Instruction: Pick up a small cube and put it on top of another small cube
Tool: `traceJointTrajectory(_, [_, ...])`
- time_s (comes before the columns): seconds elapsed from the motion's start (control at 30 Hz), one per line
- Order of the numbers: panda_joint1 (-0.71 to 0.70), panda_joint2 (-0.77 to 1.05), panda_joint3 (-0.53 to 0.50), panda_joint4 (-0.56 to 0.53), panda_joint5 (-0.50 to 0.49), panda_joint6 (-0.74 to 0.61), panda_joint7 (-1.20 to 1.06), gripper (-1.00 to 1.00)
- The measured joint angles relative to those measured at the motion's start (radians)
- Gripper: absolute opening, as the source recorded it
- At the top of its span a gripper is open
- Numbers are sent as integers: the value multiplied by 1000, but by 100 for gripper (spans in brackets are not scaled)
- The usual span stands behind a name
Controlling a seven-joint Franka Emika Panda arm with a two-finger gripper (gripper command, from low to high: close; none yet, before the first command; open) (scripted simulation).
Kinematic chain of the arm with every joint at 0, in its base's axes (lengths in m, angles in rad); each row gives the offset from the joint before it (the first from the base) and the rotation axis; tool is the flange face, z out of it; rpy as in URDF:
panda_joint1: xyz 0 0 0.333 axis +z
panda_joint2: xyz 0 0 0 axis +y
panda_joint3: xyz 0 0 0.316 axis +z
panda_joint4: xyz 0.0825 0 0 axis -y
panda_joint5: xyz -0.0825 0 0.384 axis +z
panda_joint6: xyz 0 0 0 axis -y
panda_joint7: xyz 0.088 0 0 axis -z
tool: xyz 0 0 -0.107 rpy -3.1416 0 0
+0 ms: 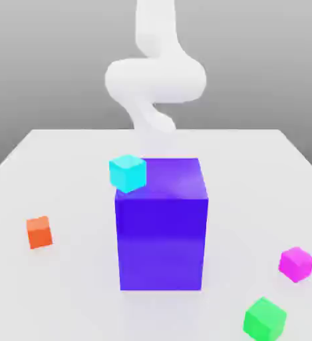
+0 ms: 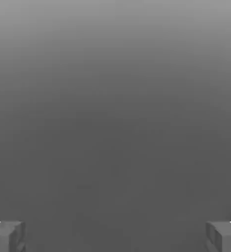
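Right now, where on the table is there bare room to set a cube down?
Bare: the table between the orange cube and the big purple-blue block, and the strip behind that block. Crowded: the corner holding the magenta-pink cube and green cube.

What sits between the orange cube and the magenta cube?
In the exterior view, the big purple-blue block stands between the orange cube and the magenta cube; the rest is bare table.

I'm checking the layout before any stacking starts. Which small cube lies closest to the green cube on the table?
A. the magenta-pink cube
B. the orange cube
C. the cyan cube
A: in the exterior view the magenta-pink cube sits just above and to the right of the green cube, while the orange cube lies far across the table and the cyan cube is by the purple-blue block.
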Motion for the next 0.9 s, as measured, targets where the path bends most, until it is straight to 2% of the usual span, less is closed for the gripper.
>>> traceJointTrajectory(0.37, [312,330,-62,-89,105,147,-513,0])
traceJointTrajectory(0.63, [463,565,-27,-153,165,253,-869,0])
traceJointTrajectory(0.77, [532,679,8,-186,158,309,-1021,0])
traceJointTrajectory(0.9, [594,790,30,-220,106,368,-1140,0])
